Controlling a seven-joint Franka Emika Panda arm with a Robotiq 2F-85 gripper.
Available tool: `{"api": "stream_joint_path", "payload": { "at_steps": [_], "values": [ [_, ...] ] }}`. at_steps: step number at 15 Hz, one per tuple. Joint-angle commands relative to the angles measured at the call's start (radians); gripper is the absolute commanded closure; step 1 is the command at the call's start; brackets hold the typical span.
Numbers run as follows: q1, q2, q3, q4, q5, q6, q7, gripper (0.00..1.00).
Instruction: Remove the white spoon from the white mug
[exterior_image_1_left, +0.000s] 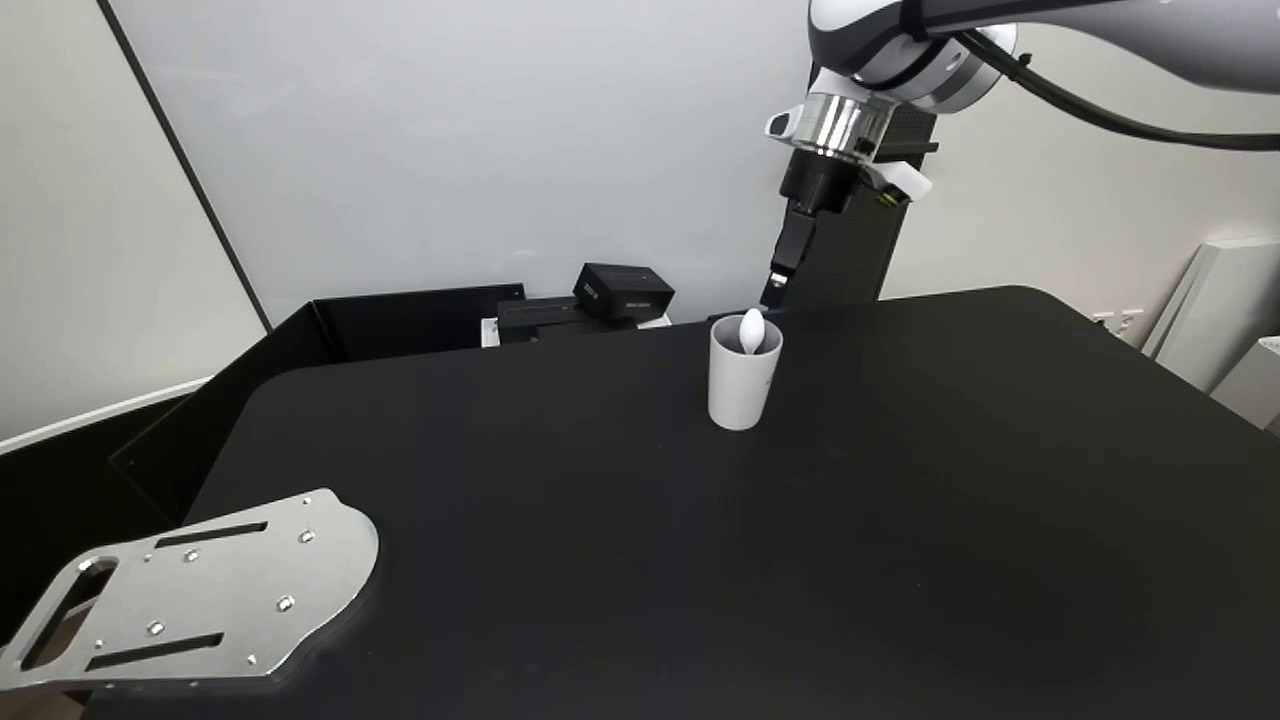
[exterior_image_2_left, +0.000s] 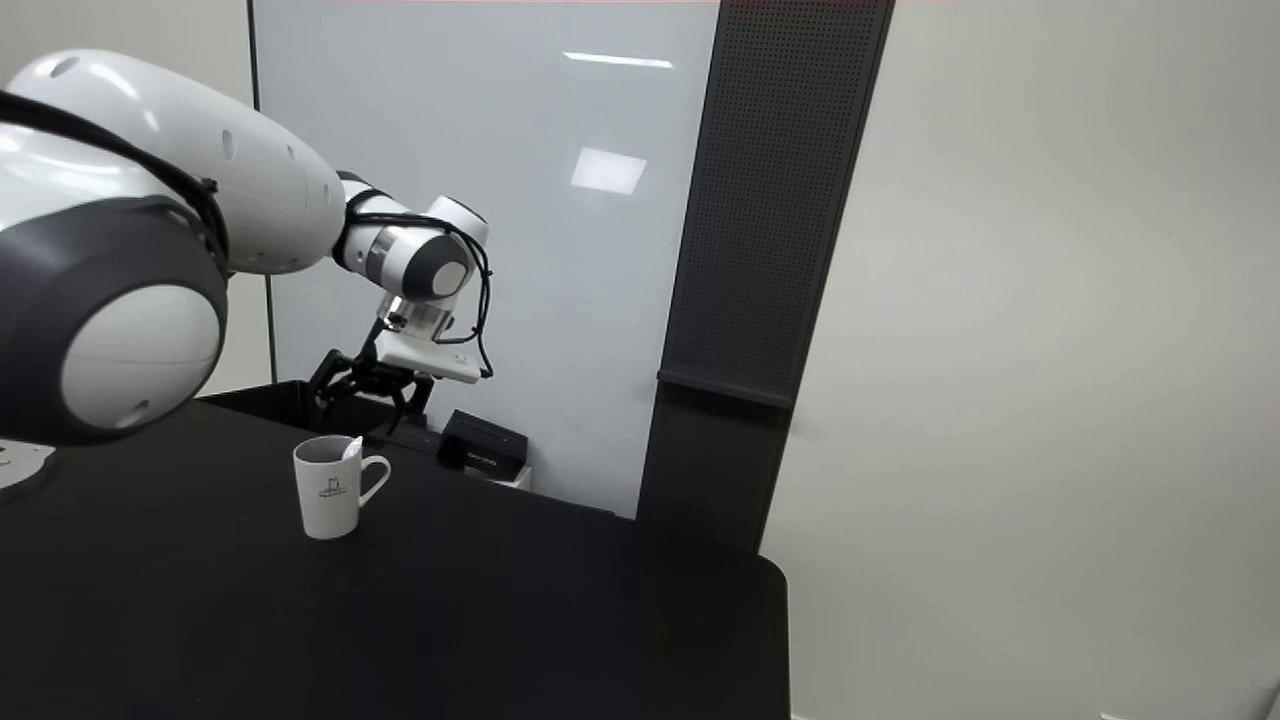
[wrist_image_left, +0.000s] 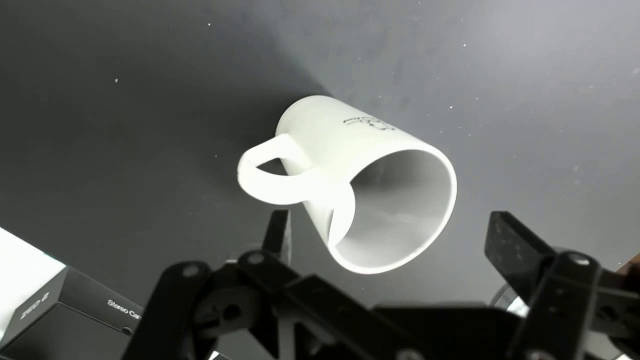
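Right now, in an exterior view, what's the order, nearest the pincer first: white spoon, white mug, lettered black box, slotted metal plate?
1. White spoon and white mug: too close to call, pictured below the pincer.
2. Lettered black box: left, behind the table.
3. Slotted metal plate: lower left, farthest.

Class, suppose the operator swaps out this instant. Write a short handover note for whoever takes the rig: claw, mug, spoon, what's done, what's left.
Claw: the claw is open, holding nothing, clear of the mug.
Things: the white mug stands upright on the black table. The white spoon is in it, bowl end up and showing above the rim, leaning on the side where the handle is.
Done: the claw is near the mug; the spoon has not yet been gripped.
Left: grip the spoon and lift it clear of the mug.
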Motion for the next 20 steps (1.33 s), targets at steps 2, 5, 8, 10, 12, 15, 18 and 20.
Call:
{"api": "stream_joint_path", "payload": {
  "at_steps": [2, 5, 8, 10, 12, 15, 18, 20],
  "values": [
    [0.006, 0.018, 0.019, 0.035, 0.000, -0.038, -0.060, 0.00],
    [0.013, 0.022, 0.018, 0.034, -0.001, -0.046, -0.076, 0.00],
    [0.015, 0.028, 0.017, 0.035, 0.000, -0.050, -0.087, 0.00],
    [0.015, 0.033, 0.016, 0.036, -0.001, -0.048, -0.090, 0.00],
    [0.016, 0.037, 0.015, 0.036, -0.001, -0.050, -0.093, 0.00],
    [0.017, 0.042, 0.014, 0.036, -0.002, -0.051, -0.095, 0.00],
    [0.017, 0.043, 0.010, 0.037, -0.004, -0.048, -0.089, 0.33],
    [0.019, 0.042, 0.005, 0.038, -0.008, -0.042, -0.088, 0.49]
  ]
}}
